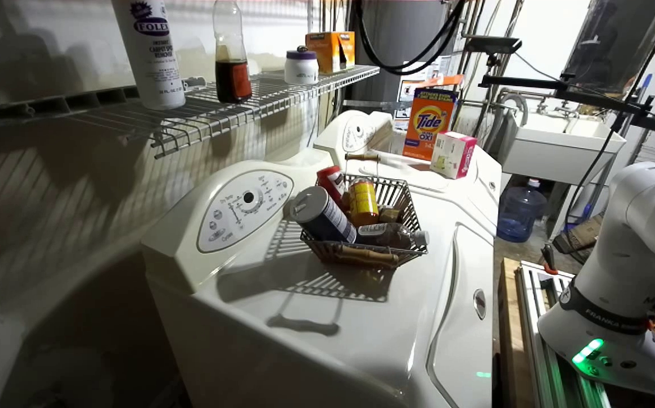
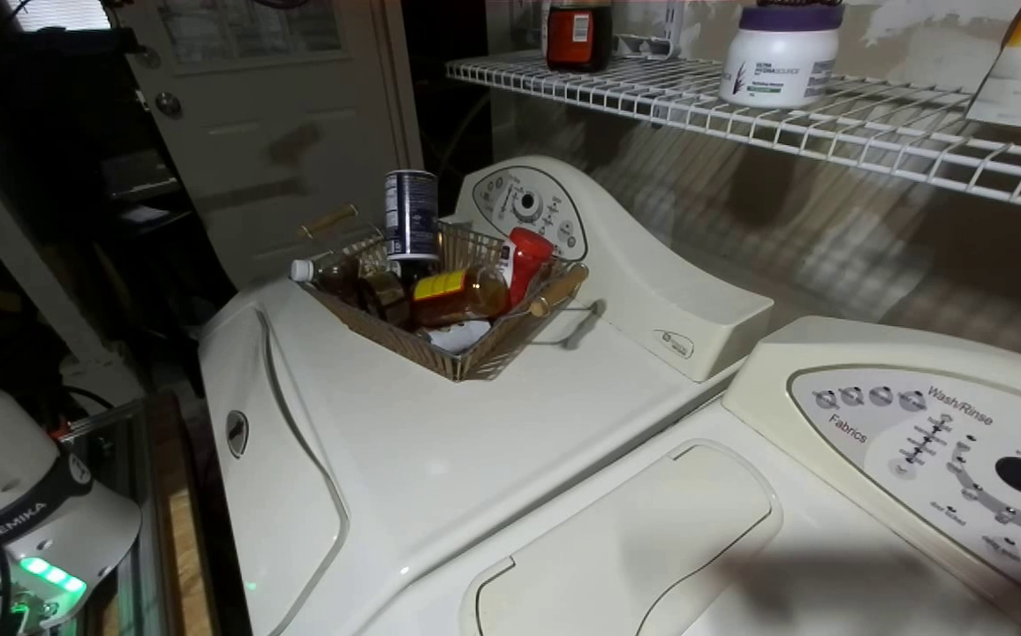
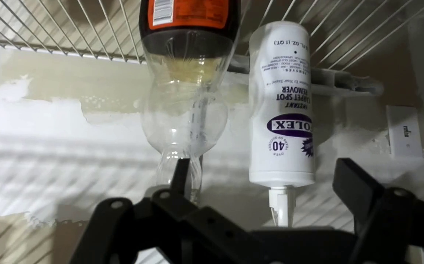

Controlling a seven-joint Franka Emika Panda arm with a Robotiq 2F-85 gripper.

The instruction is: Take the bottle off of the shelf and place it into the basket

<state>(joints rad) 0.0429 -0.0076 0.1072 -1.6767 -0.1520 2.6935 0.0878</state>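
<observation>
Shadow-striped wall is seen at far L in an exterior view. On the shelf, L to R, are stood Folex, the bottle wanted (upright, dark below, clear above) & the jar. Farther R & lower, the basket, well filled, is borne by the dryer; arm is mounted at far R.

Wrist view, also L to R (print inverted, so prob. upside down): bottle is shown at L, long axis up-down, neck partly covered by the view-L finger; Folex is framed next; then the view-R finger. Gripper is spread wide, nothing held. Whether neck is touched can't be told.

So bottle isn't yet straddled: it's offset toward view L. Prob. a sideways shift that way is called for, w/ fingers brought either side, before closing; otherwise Folex might be caught, or bottle tipped.
</observation>
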